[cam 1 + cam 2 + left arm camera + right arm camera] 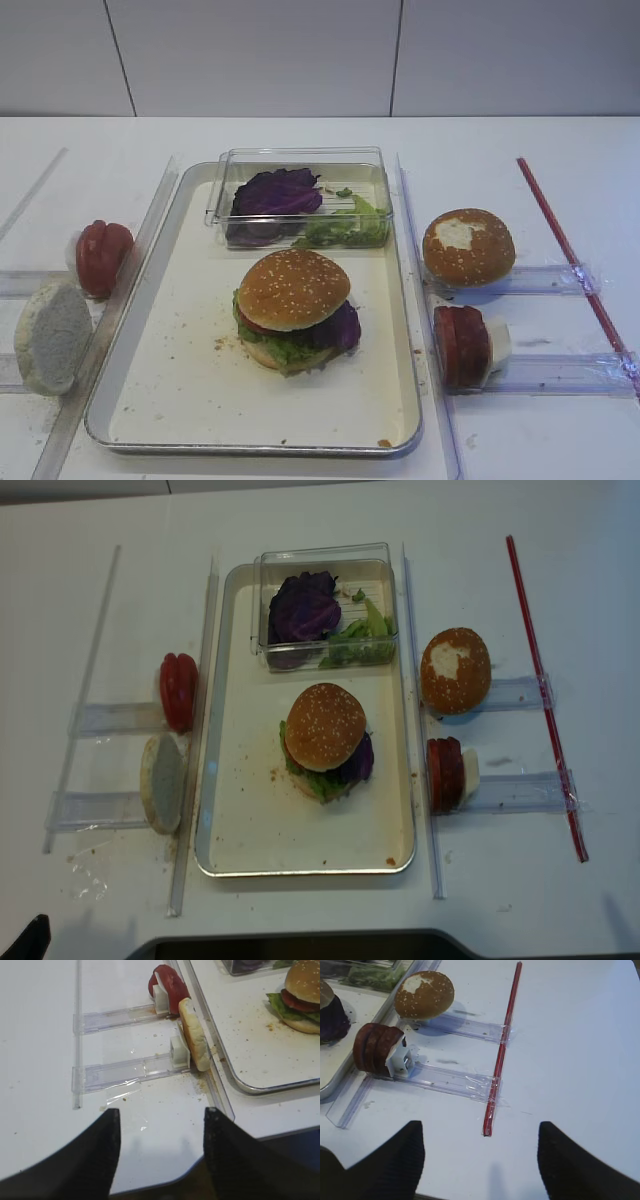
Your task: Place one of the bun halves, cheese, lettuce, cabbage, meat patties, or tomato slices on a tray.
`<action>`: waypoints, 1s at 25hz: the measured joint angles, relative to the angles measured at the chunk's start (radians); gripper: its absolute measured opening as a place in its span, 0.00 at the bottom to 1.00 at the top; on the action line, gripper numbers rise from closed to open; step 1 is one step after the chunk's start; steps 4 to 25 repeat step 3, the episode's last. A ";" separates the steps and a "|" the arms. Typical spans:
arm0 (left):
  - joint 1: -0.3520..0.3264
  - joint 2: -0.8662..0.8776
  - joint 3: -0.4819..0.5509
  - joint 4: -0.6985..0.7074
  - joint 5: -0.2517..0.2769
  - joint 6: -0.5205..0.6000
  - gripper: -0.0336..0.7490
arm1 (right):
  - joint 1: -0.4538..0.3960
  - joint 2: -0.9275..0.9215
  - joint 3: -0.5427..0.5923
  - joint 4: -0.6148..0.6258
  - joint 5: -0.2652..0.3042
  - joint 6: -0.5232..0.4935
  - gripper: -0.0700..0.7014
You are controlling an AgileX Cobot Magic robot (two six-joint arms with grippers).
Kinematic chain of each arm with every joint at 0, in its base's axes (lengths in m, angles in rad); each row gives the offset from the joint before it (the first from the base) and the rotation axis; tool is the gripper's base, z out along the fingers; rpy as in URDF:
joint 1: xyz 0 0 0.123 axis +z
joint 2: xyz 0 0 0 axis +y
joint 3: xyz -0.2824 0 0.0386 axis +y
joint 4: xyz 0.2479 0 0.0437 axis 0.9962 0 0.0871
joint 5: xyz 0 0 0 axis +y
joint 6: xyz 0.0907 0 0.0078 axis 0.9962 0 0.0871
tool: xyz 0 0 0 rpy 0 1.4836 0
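Note:
The metal tray [180, 390] holds a stacked burger topped by the sesame bun half [293, 288], with lettuce [285, 350] and purple cabbage [346, 325] showing under it. Tomato slices [100, 255] stand left of the tray and dark meat patties [460, 345] right of it. Cheese is out of view. My left gripper [162, 1110] hangs open and empty over the table's front edge, near the pale bun half [195, 1035]. At the front right my right gripper [480, 1124] is open and empty, short of the patties [375, 1050].
A clear box [300, 160] of cabbage and lettuce sits at the tray's far end. A brown bun with a white patch [468, 245] rests right of the tray. Clear plastic rails [545, 375] and a red strip [570, 260] are taped to the table.

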 joint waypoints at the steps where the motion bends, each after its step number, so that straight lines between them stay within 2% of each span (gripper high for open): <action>1: 0.000 0.000 0.000 0.000 0.000 0.000 0.50 | 0.000 0.000 0.000 0.000 0.000 0.000 0.75; 25: 0.000 0.000 0.000 0.000 0.000 0.000 0.50 | 0.000 0.000 0.000 0.000 0.000 0.000 0.75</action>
